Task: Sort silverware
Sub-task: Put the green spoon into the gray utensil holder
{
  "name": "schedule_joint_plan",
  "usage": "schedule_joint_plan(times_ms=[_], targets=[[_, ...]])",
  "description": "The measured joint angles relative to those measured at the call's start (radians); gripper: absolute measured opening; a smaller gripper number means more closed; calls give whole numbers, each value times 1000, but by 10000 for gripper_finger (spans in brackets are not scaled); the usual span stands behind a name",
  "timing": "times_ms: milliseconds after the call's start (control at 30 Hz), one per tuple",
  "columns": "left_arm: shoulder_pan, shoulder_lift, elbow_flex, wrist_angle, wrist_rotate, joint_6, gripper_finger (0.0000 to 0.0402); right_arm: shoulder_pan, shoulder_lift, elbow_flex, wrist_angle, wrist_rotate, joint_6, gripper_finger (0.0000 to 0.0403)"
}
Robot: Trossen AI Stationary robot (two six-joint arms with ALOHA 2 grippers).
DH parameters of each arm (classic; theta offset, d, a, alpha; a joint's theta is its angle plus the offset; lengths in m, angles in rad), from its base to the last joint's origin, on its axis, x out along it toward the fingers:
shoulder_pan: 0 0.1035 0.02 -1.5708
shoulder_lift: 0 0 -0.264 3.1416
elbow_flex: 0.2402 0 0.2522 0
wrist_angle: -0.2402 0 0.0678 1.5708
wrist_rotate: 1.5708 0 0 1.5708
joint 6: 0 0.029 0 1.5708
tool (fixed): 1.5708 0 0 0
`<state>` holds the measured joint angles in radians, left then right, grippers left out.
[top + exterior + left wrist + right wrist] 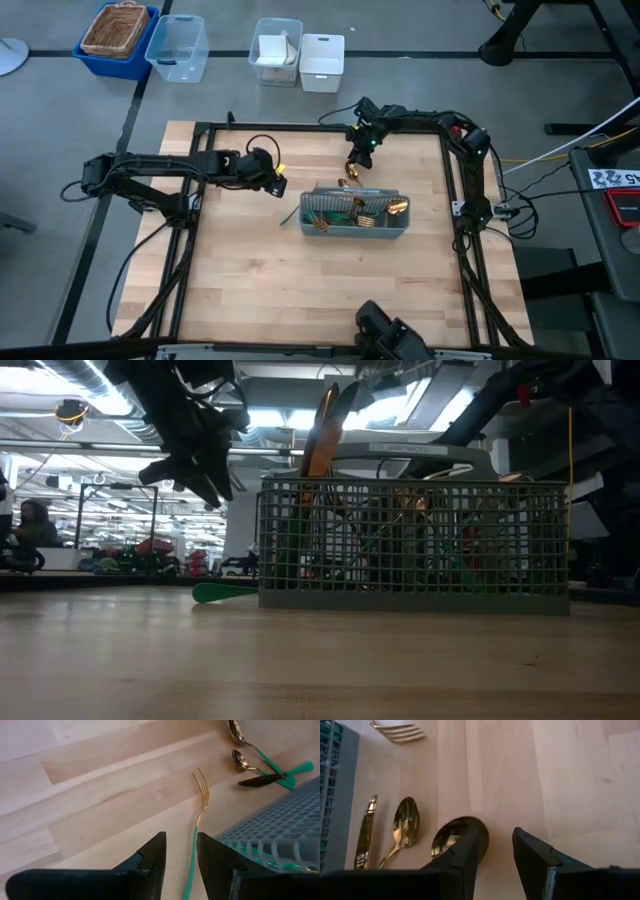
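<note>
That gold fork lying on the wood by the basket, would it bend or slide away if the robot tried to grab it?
The fork looks like polished metal, so probably stiff. It lies flat on the smooth table, so its shiny surface may slip under the fingers. Its handle looks slim, so it is likely light and easily nudged aside.

The table (250, 290) is pale wood — smooth, matt planks with visible grain. The caddy (356, 228) is grey mesh with a dull finish. A fork (201, 795) lies on the wood, polished gold metal with a slim teal handle that looks like plastic; the spoons (406, 827) beside the caddy gleam mirror-bright. The gripper fingers (150, 865) are matt black — seemingly hard plastic.
</note>
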<state>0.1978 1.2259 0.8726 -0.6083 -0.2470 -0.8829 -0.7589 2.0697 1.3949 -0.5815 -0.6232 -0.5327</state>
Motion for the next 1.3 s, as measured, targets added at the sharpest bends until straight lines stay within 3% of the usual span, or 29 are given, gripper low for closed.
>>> schedule_joint_plan(times_ms=[367, 700, 967, 1300], targets=[[0, 0, 0, 0, 0, 0, 100, 29, 37, 1, 3, -37, 0, 114], [0, 0, 0, -1, 0, 0, 100, 25, 35, 2, -23, -46, 7, 11], [0, 0, 0, -1, 0, 27, 100, 26, 11, 1, -39, -34, 56, 14], [0, 0, 0, -1, 0, 27, 100, 26, -163, 1, -40, 1, 86, 8]])
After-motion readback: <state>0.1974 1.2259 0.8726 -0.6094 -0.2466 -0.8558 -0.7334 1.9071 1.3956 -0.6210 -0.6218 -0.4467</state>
